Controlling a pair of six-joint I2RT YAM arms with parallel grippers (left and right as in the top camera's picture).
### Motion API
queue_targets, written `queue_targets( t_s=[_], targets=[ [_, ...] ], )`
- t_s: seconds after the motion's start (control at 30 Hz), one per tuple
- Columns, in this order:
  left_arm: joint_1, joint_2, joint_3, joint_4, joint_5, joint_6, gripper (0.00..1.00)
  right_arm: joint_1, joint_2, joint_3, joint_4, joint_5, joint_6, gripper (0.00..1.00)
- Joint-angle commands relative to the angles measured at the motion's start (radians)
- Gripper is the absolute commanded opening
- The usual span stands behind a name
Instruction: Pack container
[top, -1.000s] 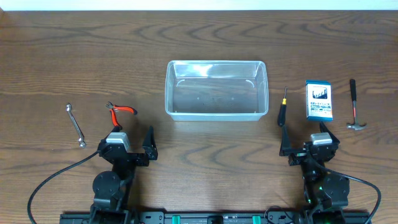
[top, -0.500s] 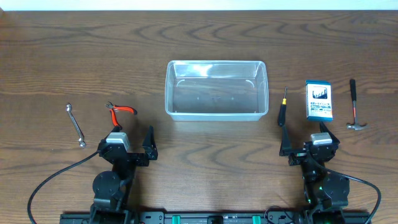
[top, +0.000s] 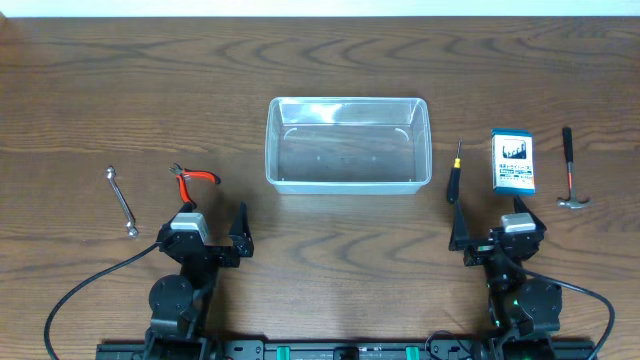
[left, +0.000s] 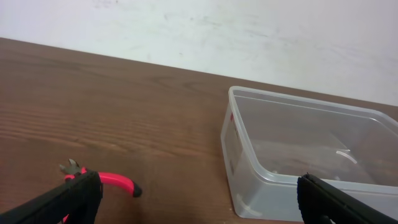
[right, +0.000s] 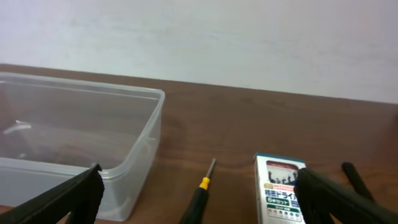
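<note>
The clear plastic container (top: 347, 101) stands empty at the table's middle; it also shows in the left wrist view (left: 292, 99) and the right wrist view (right: 81, 86). Red-handled pliers (top: 193, 180) (left: 115, 182) lie to its left, with a wrench (top: 122, 200) further left. A black screwdriver (top: 454, 172) (right: 202, 190), a blue-and-white box (top: 513, 161) (right: 280, 190) and a hammer (top: 568, 168) lie to its right. My left gripper (top: 212, 228) is open and empty, near the pliers. My right gripper (top: 490, 225) is open and empty, near the screwdriver and box.
The table is dark brown wood. A white wall or edge runs along its far side (top: 320, 8). The arm bases and cables sit at the front edge (top: 340, 350).
</note>
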Motion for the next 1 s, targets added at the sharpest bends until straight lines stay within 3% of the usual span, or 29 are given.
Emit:
queue_targets(
  t_s=[0.0, 0.2, 0.43, 0.77, 0.97],
  targets=[
    [-0.003, 0.004, -0.022, -0.024, 0.007, 0.017, 0.98, 0.008, -0.007, -0.002, -0.005, 0.0, 0.122, 0.99],
    [0.001, 0.046, 0.101, -0.044, -0.008, 0.023, 0.98, 0.007, 0.003, 0.023, -0.005, 0.005, 0.283, 0.99],
    [0.032, 0.391, 0.469, -0.37, -0.046, 0.032, 0.98, -0.02, 0.198, 0.265, -0.18, 0.002, 0.274, 0.99],
    [0.035, 0.95, 1.019, -0.954, -0.042, 0.032, 0.98, -0.035, 0.876, 0.98, -0.911, 0.011, 0.141, 0.99],
    [0.035, 1.072, 1.077, -1.061, -0.042, 0.024, 0.98, -0.035, 1.129, 1.27, -1.153, -0.11, 0.114, 0.99]
  ],
)
